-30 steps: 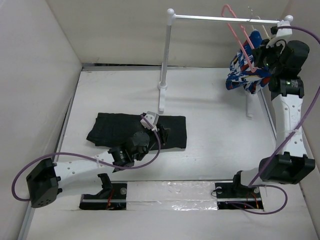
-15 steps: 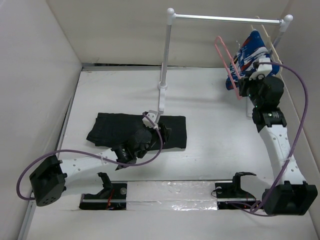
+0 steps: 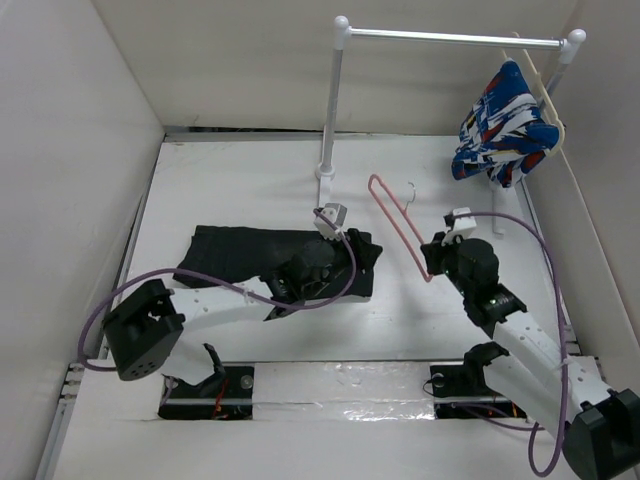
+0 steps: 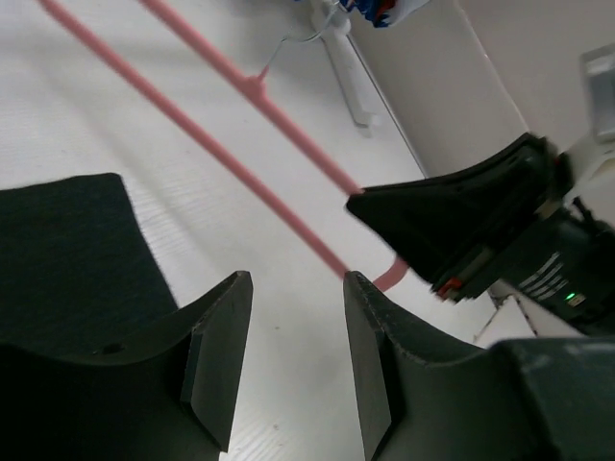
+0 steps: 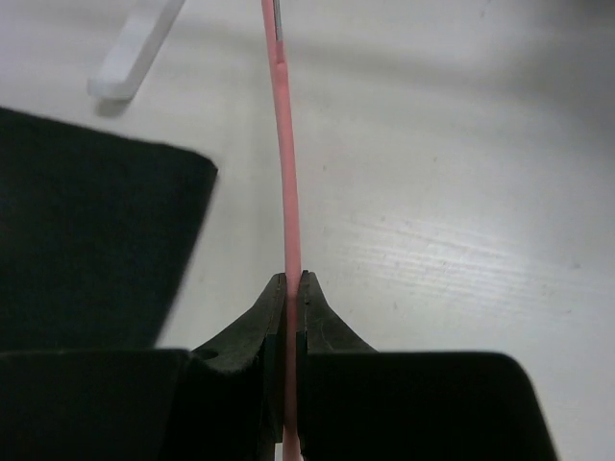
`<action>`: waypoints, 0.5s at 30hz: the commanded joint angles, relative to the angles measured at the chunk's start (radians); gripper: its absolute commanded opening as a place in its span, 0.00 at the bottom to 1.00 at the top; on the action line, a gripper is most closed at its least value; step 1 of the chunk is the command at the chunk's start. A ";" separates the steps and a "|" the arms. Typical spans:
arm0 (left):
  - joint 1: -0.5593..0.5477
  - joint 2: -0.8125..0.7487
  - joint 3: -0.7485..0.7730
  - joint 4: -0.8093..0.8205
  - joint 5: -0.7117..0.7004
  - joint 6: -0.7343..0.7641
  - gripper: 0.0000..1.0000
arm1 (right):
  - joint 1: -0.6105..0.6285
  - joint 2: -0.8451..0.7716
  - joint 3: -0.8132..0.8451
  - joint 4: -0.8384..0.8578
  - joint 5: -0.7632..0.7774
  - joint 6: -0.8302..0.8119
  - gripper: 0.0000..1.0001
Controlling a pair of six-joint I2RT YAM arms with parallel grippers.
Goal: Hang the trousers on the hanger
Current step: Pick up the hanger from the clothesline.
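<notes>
Top view: my right pincer (image 3: 432,262) sits right of centre, closed on the lower corner of the pink hanger (image 3: 397,232). The hanger slants up toward the middle of the frame, its hook midway between the feet of the white rail (image 3: 450,38). The black trousers (image 3: 220,255) lie flat at centre left. My left pincer (image 3: 365,253) is over their right edge, near the hanger's lower end. At upper right a blue, white and red garment (image 3: 505,125) hangs from the rail on a cream hanger (image 3: 548,95).

Left wrist view: my left pincer (image 4: 288,355) fills the bottom of the frame with its jaws parted and nothing between them. The trousers (image 4: 67,250) show as a dark panel at lower left, just beside my left finger. The hanger (image 4: 255,84) runs from upper left down to the right, where the other pincer clamps its corner.

Right wrist view: my right pincer (image 5: 291,288) is pinched tight on the hanger's rod (image 5: 285,173), which rises straight up the middle of the frame. The trousers (image 5: 86,240) occupy the left side, their edge near the rod but apart from it.
</notes>
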State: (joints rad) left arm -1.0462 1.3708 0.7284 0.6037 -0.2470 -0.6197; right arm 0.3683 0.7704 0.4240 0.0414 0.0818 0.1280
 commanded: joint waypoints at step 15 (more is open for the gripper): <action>-0.041 0.409 0.299 0.114 -0.015 -0.189 0.41 | 0.201 -0.014 -0.136 0.222 0.193 0.113 0.00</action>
State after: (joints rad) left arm -1.0866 1.7714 0.9577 0.6994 -0.2401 -0.7914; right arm 0.5495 0.7776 0.2867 0.1513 0.2375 0.2283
